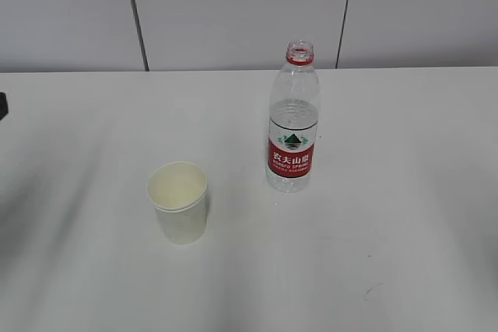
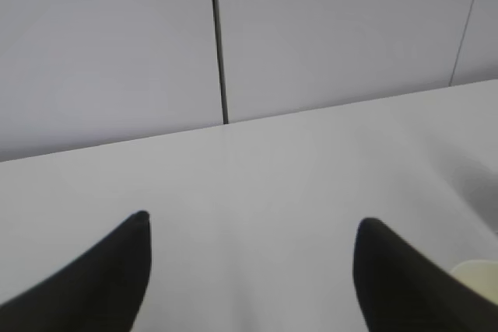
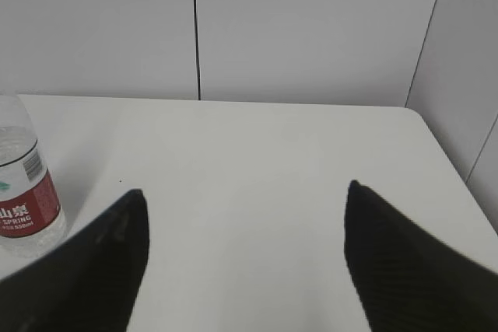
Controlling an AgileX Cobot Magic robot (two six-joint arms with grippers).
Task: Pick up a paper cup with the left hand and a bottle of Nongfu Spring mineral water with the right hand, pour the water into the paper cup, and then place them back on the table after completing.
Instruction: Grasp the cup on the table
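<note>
A pale paper cup point(image 1: 179, 201) stands upright and empty on the white table point(image 1: 389, 215), left of centre. A clear Nongfu Spring bottle point(image 1: 292, 122) with a red label and an open red neck ring stands upright to the cup's right, holding clear water point(image 1: 293, 111). In the left wrist view my left gripper point(image 2: 253, 223) is open and empty over bare table; the cup's rim point(image 2: 478, 274) peeks in at the lower right. In the right wrist view my right gripper point(image 3: 245, 190) is open and empty; the bottle point(image 3: 23, 192) stands left of its left finger.
A grey panelled wall point(image 1: 233, 13) with dark seams runs behind the table's far edge. A small dark arm part point(image 1: 2, 105) shows at the exterior view's left edge. The table's right corner point(image 3: 416, 114) shows in the right wrist view.
</note>
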